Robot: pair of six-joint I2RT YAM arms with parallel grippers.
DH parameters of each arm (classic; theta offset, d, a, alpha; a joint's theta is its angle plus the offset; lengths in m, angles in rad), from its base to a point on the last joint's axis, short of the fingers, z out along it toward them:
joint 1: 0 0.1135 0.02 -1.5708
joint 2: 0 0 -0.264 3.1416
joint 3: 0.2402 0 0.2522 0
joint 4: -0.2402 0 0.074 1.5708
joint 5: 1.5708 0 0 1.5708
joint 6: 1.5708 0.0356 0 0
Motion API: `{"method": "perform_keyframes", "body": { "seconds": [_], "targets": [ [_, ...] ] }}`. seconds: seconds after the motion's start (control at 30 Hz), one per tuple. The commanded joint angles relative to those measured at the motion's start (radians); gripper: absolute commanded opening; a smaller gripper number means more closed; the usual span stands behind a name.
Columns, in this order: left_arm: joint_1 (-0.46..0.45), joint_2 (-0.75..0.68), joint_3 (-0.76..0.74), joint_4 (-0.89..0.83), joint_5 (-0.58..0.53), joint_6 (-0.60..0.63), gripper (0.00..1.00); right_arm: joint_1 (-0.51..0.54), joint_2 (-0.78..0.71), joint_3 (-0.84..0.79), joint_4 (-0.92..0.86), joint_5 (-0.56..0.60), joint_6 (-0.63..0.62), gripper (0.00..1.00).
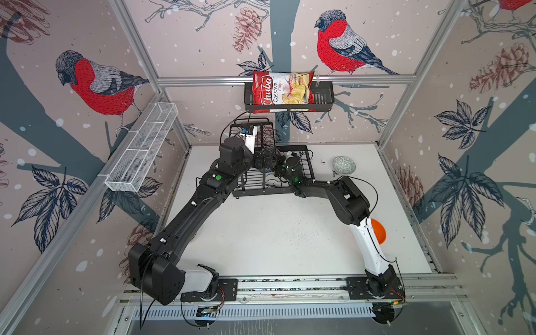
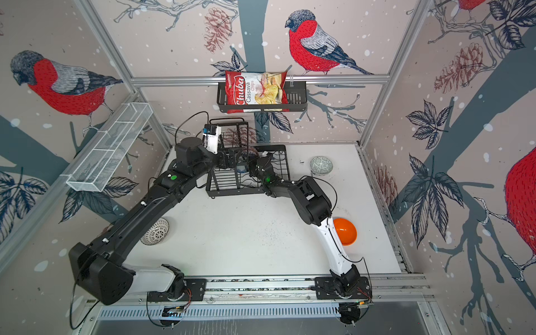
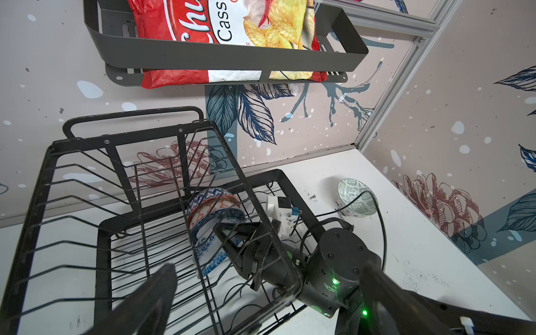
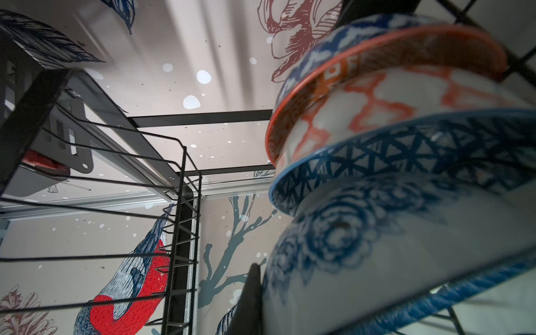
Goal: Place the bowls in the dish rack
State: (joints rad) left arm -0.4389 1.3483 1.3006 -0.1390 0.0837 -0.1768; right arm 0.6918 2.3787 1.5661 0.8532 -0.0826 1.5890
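At the back of the white surface (image 1: 275,232) stands the dish rack (image 1: 261,192), and both arms reach into it from the front. Three bowls lean together on edge in its lower base, nested one into the next. In the left wrist view they show through the wires of the raised tier: a blue patterned bowl (image 3: 211,194) at the far end, a salmon bowl (image 3: 216,211) in the middle and a blue-white floral bowl (image 3: 207,249) nearest. The right pincer (image 3: 222,232) is inside the rack with its jaws drawn tight together at the floral bowl's wall. In the right wrist view one dark finger (image 4: 252,290) lies flat against that bowl's outer side, while the other finger is hidden by the bowl. The left pincer (image 3: 269,265) hangs over the raised tier with its two fingers spread wide and nothing between them. Three more bowls sit on the surface outside the rack. A grey-green bowl (image 1: 344,165) is near the back right corner, just right of the rack. A plain orange bowl (image 2: 345,231) is toward the right edge, partly covered by the right arm. A white bowl with a dark radial pattern (image 2: 155,231) is on the left side, close by the left arm. On the back wall a black basket (image 1: 322,98) holds a bag of chips (image 1: 281,87), and a long white mesh tray (image 1: 142,150) hangs on the left wall.
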Motion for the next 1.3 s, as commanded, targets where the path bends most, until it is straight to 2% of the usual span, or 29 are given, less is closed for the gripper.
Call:
{"method": "perform_keyframes", "body": {
  "seconds": [0.0,0.4,1.27],
  "targets": [
    [0.004,-0.002,0.005,0.029,0.021,-0.005,0.98,0.003,0.012,0.003,0.05,-0.001,0.016,0.0],
    [0.008,0.001,0.004,0.03,0.026,-0.008,0.98,0.006,0.008,-0.053,0.104,-0.003,0.049,0.0],
    [0.008,0.004,0.003,0.033,0.036,-0.013,0.98,0.015,-0.039,-0.134,0.104,0.017,0.065,0.0]
  ]
}}
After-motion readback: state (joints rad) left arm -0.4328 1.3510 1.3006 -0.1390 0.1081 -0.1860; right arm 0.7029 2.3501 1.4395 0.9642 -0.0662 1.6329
